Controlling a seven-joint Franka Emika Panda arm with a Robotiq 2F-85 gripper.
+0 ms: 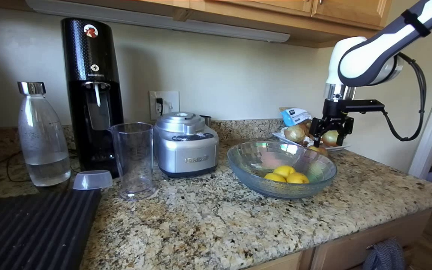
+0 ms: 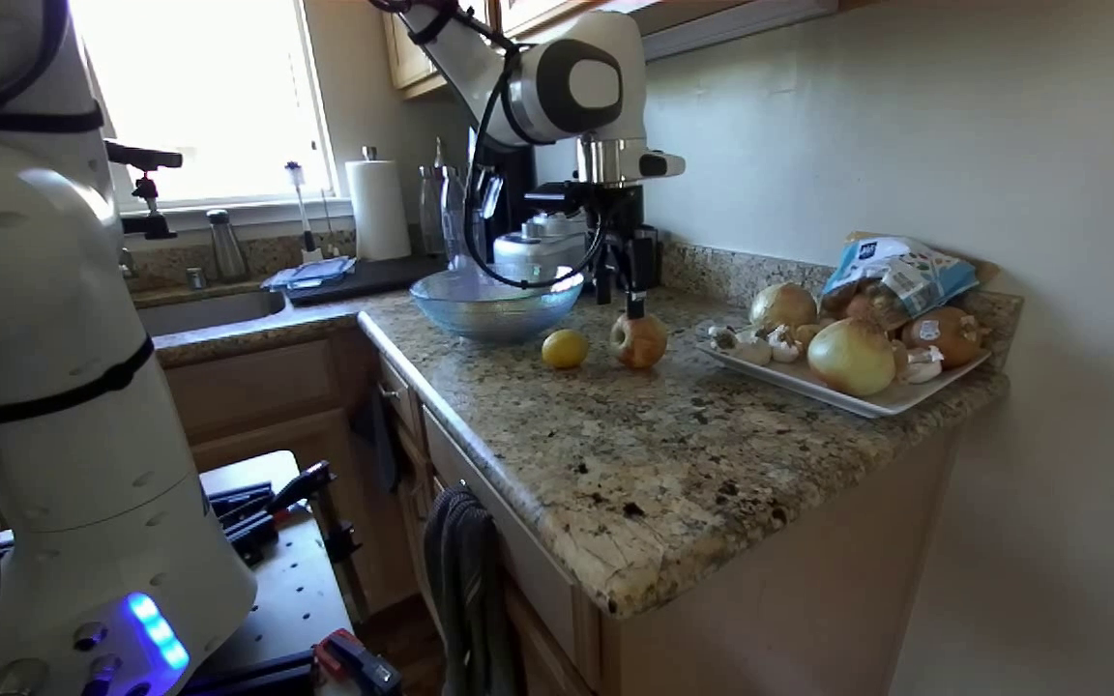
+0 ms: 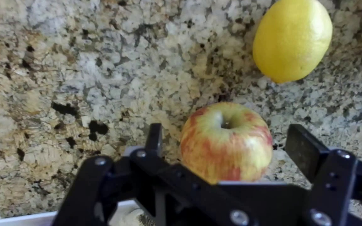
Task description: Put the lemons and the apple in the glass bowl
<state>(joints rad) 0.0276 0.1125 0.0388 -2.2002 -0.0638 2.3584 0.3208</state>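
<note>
The gripper [image 3: 225, 133] is spread wide just above the apple [image 2: 638, 342], and nothing is held. Near the apple, a lemon [image 2: 565, 349] is left on the counter [image 2: 712, 464]. More lemons [image 1: 297, 177] are seen in the bowl [image 1: 283, 190], so part seems done; the apple and that lemon seem left to be added. The counter is speckled. Onions [image 2: 851, 358] are set on a plate [image 2: 794, 381] near the wall [image 2: 1079, 242], and light is let in by a window [image 2: 199, 97].
</note>
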